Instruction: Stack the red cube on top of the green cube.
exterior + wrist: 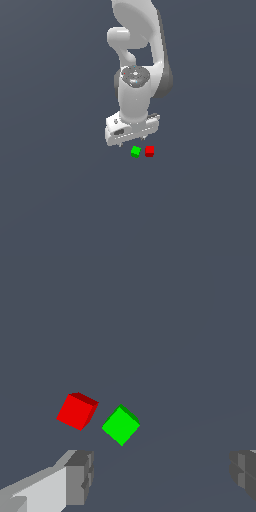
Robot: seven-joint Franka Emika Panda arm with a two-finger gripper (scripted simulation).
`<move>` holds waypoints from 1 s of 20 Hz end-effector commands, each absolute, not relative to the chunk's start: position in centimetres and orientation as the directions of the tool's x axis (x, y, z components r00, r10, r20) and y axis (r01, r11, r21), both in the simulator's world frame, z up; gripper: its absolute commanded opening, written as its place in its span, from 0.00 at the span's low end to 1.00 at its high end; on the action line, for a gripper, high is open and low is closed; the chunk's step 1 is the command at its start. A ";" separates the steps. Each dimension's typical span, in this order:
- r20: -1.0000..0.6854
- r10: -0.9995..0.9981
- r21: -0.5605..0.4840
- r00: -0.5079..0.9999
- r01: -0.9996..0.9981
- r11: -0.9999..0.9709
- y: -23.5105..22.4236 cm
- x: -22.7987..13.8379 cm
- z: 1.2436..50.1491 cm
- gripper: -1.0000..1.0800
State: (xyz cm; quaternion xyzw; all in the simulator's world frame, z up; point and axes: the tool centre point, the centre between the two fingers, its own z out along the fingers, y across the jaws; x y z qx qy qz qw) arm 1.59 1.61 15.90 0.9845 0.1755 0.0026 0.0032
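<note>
Two tiny cubes sit side by side on the dark worktop (pixel 60 200), near each other but not touching: red cube (pixel 149 151) to the exterior view's right of green cube (pixel 135 152). Hand (pixel 132 143) hovers just above and behind them, fingers spread wide, nothing between them; wrist view shows both fingertips (pixel 80 476) far apart w/ the cubes ahead of them.

Handling, as a guess: red cube looks rigid, flat-faced, prob. very light, so no crush risk, but it's small vs. the hand and could skid or twist if pinched off-centre. Best hold: two opposite flat side faces, approx. mid-height, pads square to them. In the wrist view the red cube (pixel 77 411) sits turned relative to the finger line, so wrist likely needs rotating first. Green cube (pixel 121 425) is close by; one finger must drop into the gap w/o nudging it.
</note>
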 end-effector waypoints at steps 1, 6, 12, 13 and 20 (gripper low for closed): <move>0.004 0.421 0.007 0.907 0.421 -0.907 2.3 1.8 15.3 0.96; 0.003 0.565 0.005 0.825 0.565 -0.825 3.8 2.0 13.9 0.96; 0.003 0.719 0.004 0.694 0.719 -0.694 5.7 1.9 12.3 0.96; 0.003 0.743 0.004 0.669 0.743 -0.669 6.0 1.8 12.1 0.96; 0.002 0.882 0.002 0.472 0.882 -0.472 8.1 1.1 10.2 0.96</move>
